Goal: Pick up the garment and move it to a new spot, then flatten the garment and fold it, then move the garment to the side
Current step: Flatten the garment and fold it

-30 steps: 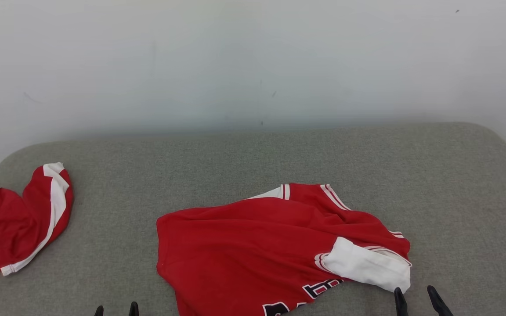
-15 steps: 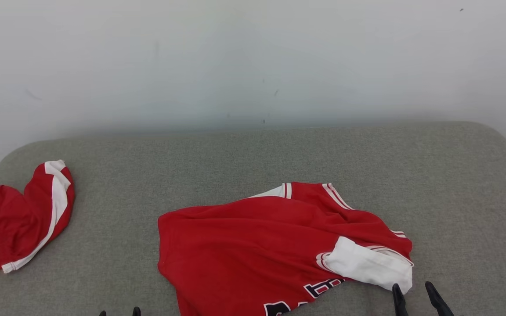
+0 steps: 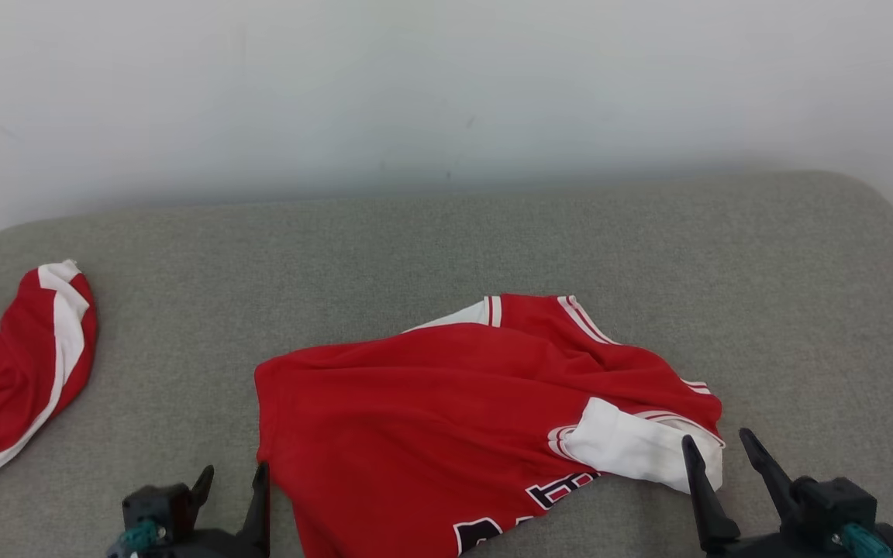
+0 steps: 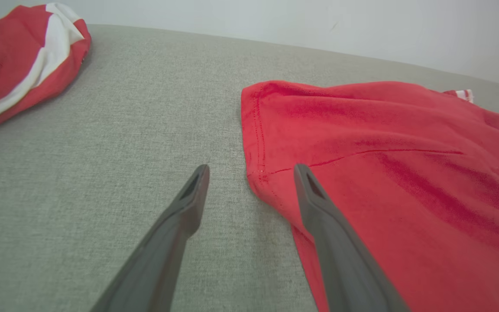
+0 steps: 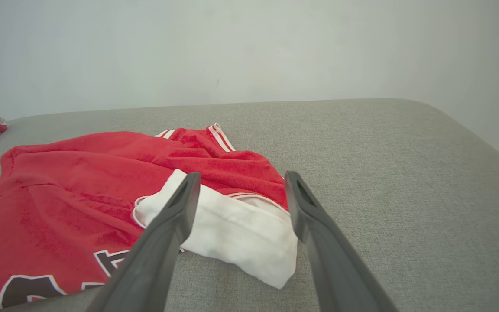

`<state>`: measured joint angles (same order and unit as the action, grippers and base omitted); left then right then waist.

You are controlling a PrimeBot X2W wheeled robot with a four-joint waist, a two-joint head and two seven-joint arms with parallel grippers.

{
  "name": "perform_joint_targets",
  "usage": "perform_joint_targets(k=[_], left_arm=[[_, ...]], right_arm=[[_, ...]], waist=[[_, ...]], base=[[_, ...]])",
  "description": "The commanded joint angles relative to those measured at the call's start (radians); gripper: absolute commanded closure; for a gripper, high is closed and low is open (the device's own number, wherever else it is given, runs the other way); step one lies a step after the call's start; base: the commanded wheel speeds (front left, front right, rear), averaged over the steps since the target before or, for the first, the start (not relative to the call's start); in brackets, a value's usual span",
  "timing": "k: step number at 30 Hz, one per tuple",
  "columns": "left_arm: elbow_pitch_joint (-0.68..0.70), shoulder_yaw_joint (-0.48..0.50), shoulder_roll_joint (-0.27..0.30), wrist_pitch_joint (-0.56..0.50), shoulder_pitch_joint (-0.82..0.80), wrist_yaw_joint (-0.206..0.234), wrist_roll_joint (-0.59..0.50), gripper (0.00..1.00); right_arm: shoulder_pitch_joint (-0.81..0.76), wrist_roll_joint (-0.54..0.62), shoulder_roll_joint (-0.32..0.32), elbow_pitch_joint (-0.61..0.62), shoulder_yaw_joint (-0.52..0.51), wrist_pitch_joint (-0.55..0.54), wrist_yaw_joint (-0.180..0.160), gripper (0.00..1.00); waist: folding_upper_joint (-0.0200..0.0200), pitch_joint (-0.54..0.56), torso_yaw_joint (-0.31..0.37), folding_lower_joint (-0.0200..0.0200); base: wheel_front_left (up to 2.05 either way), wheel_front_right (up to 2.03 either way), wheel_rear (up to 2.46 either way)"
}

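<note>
Flanking the crumpled red-and-white jersey garment [image 3: 415,418], left gripper [image 3: 235,471] at hem corner [image 4: 256,130], right gripper [image 3: 716,439] at white fold [image 3: 632,457], both wide open and empty, likely for two-point pickup.

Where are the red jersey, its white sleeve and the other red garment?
red jersey [image 3: 415,418]: head view, red body.
white sleeve [image 5: 232,234]: right wrist view, middle.
other red garment [image 3: 5,387]: head view, red panel.

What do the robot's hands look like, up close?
The left tool and right tool each have two long, dark grey fingers tapering to slim tips, with a narrow slot near each tip. They grow from a blocky black base carrying a small teal part.
</note>
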<state>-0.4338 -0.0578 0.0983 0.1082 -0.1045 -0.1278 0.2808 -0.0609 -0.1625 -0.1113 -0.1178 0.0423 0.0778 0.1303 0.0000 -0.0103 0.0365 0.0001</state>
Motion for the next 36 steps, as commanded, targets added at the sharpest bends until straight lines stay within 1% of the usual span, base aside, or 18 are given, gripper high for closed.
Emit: perform_joint_targets(k=[1,2,3,6,10,14,16,20,21,22,23,24,28,32,36], left_arm=[[-0.028,0.001,0.012,-0.055,-0.06,0.015,0.0,0.0],[-0.043,0.004,0.016,-0.079,-0.09,0.021,0.003,0.0],[-0.043,0.004,0.016,-0.079,-0.09,0.021,0.003,0.0],[-0.083,0.003,0.022,-0.144,-0.146,0.035,0.006,0.0],[-0.118,0.0,0.026,-0.22,-0.188,0.053,0.015,0.0],[-0.141,-0.013,0.039,-0.283,-0.194,0.081,-0.006,0.0],[-0.143,-0.021,0.042,-0.313,-0.188,0.088,-0.01,0.0],[-0.137,-0.052,0.045,-0.385,-0.159,0.083,-0.022,0.0],[-0.131,-0.061,0.043,-0.404,-0.148,0.081,-0.022,0.09],[-0.123,-0.068,0.04,-0.417,-0.137,0.081,-0.02,0.25],[-0.111,-0.073,0.04,-0.423,-0.129,0.08,-0.023,0.6],[-0.102,-0.076,0.042,-0.424,-0.123,0.08,-0.023,1.0],[-0.074,-0.08,0.045,-0.427,-0.099,0.1,-0.028,1.0],[-0.049,-0.081,0.03,-0.4,-0.073,0.12,-0.023,1.0],[-0.047,-0.088,0.015,-0.386,-0.054,0.125,-0.009,1.0]], right_arm=[[0.037,-0.007,-0.008,-0.007,0.01,-0.018,0.001,0.0],[0.054,-0.009,-0.007,-0.013,0.017,-0.027,0.001,0.0],[0.054,-0.009,-0.007,-0.013,0.017,-0.027,0.001,0.0],[0.096,-0.014,-0.007,-0.029,0.041,-0.039,0.001,0.0],[0.132,-0.019,0.003,-0.048,0.059,-0.029,0.001,0.0],[0.142,-0.021,0.013,-0.068,0.061,-0.012,0.001,0.0],[0.143,-0.024,0.014,-0.078,0.057,-0.005,0.001,0.0],[0.144,-0.023,0.015,-0.087,0.048,0.001,0.001,0.0],[0.143,-0.02,0.015,-0.087,0.044,-0.002,0.001,0.0],[0.142,-0.019,0.013,-0.086,0.04,-0.005,0.001,0.0],[0.141,-0.018,0.012,-0.086,0.035,-0.009,0.001,0.0],[0.14,-0.017,0.012,-0.085,0.03,-0.016,0.001,0.0],[0.126,-0.015,0.016,-0.066,0.024,-0.04,0.001,0.0],[0.106,-0.038,0.019,-0.053,0.037,-0.062,0.001,0.0],[0.104,-0.062,0.019,-0.062,0.058,-0.076,0.001,0.0]], waist=[[0.0,-0.053,0.028,-0.0001],[0.0,-0.065,0.035,-0.0001],[0.0,-0.065,0.035,-0.0001],[0.0,-0.098,0.052,-0.0001],[0.0,-0.125,0.069,-0.0001],[0.0,-0.135,0.077,-0.0001],[0.0,-0.138,0.078,-0.0001],[0.0,-0.142,0.078,-0.0001],[0.0,-0.143,0.078,-0.0001],[0.0,-0.145,0.077,-0.0001],[0.0,-0.147,0.076,-0.0001],[0.0,-0.149,0.075,-0.0001],[0.0,-0.155,0.071,-0.0001],[0.0,-0.157,0.068,-0.0001],[0.0,-0.154,0.066,-0.0001]], base=[[0.0,0.0,0.0],[0.0,0.0,0.0],[0.0,0.0,0.0],[0.0,0.0,0.0],[0.0,0.0,0.0],[0.0,0.0,0.0],[0.0,0.0,0.0],[0.0,0.0,0.0],[0.0,0.0,0.0],[0.0,0.0,0.0],[0.0,0.0,0.0],[0.0,0.0,0.0],[0.0,0.0,0.0],[0.0,0.0,0.0],[0.0,0.0,0.0]])
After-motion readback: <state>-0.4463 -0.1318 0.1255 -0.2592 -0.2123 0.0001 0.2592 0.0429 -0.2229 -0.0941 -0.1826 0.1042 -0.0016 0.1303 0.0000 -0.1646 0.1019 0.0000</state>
